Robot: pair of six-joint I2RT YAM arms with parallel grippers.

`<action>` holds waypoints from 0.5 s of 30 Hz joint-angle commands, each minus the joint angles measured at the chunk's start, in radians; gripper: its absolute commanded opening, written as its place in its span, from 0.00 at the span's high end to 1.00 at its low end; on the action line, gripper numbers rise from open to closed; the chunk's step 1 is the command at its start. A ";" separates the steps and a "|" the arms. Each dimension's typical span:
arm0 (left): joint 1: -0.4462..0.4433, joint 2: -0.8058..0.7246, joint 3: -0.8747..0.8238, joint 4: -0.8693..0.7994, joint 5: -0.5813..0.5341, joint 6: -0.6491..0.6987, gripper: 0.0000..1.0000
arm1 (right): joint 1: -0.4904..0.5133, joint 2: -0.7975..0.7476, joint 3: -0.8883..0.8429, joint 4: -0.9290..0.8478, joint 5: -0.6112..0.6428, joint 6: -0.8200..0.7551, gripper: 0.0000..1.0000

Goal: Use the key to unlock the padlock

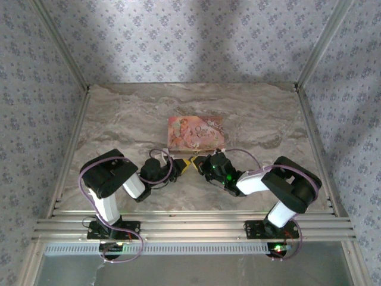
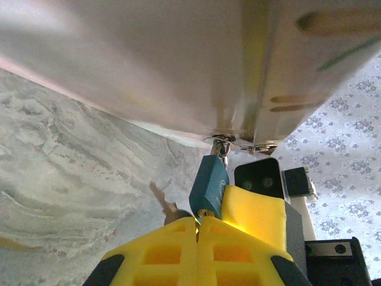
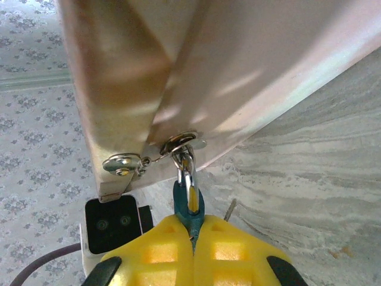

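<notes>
Hanging by its silver shackle point(image 3: 186, 170) from the metal hasp point(image 3: 178, 143) on the front edge of the pink floral box point(image 1: 196, 132), the small blue-green padlock point(image 2: 208, 186) sits just above the marble-patterned table point(image 1: 119, 119), between the two arms. In the overhead view the left gripper point(image 1: 183, 164) and the right gripper point(image 1: 199, 164) meet nose to nose right in front of the box's near side. The right gripper's yellow fingers point(image 3: 226, 250) are clenched on the lower end of the padlock's body, which disappears into the seam between them. From the left wrist, the left gripper point(image 2: 197, 229) has its yellow fingers pressed tight together, their tips touching the bottom face of the padlock where the brass keyhole shows. Whether anything is pinched between them I cannot tell. One yellow finger of the right gripper stands just beside the padlock's right side in that view. The padlock hangs slightly tilted, and its shackle looks closed through the ring.
</notes>
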 commanded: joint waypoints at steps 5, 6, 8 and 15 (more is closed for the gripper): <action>-0.015 -0.034 0.032 0.031 0.062 0.257 1.00 | 0.000 -0.031 0.002 -0.029 -0.089 0.002 1.00; -0.014 -0.043 0.036 0.015 0.068 0.321 1.00 | -0.005 -0.037 0.004 -0.052 -0.110 -0.006 1.00; -0.019 -0.069 0.043 -0.038 0.081 0.457 1.00 | -0.011 -0.045 0.008 -0.085 -0.143 -0.021 1.00; -0.119 -0.255 0.124 -0.545 -0.035 1.054 1.00 | -0.043 -0.068 0.053 -0.260 -0.305 -0.123 1.00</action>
